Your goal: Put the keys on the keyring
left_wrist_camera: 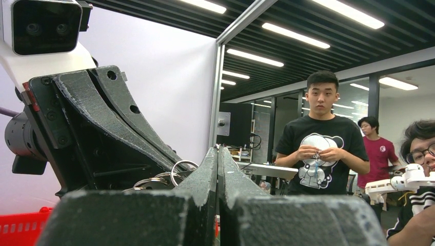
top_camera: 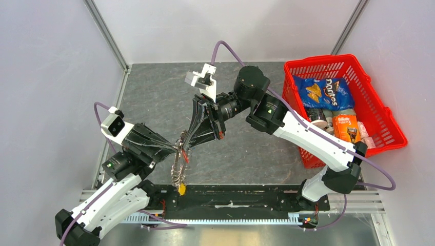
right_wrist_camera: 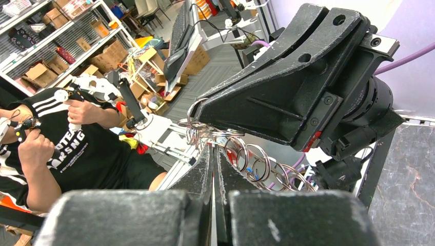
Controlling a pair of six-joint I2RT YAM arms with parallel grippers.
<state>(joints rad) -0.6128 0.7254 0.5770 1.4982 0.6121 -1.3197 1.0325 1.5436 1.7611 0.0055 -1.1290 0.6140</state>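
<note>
The left gripper (top_camera: 176, 148) and the right gripper (top_camera: 184, 143) meet tip to tip in the air over the near-left part of the worktop (top_camera: 154, 87), each with its fingers pressed together; the keyring (top_camera: 178, 171), a chain of linked silver rings, hangs from that meeting point towards the near edge, with a yellow tag (top_camera: 181, 189) at its lowest end. The top ring loops at the left fingertips, seemingly pinched there; whether the right fingers also hold it cannot be told; a red basket (top_camera: 328, 60) of packets stands at the right edge.
</note>
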